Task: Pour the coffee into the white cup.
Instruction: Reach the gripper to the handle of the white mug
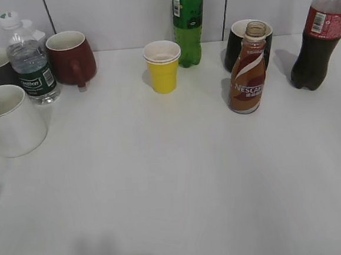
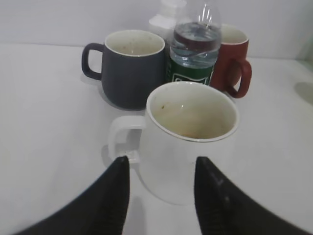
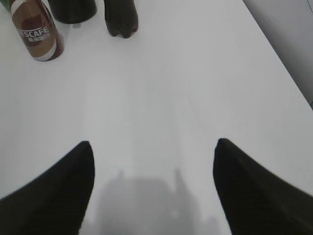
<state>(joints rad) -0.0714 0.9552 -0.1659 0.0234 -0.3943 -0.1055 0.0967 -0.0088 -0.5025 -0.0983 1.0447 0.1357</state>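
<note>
Left gripper parted before the white cup, grasping nothing — right gripper spread wide, empty.

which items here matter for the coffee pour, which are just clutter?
In play: Nescafe bottle, white cup, left gripper, right gripper.
Clutter: yellow paper cup, green bottle, cola bottle, water bottle, red mug, grey mug, black mug.

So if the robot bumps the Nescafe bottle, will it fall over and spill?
Probably it could. The Nescafe bottle is tall with a narrow base, so a push near its top may tip it. Its mouth looks uncapped, so coffee would likely spill. It looks nearly full, so it is probably fairly heavy and steadier against a light nudge.
</note>
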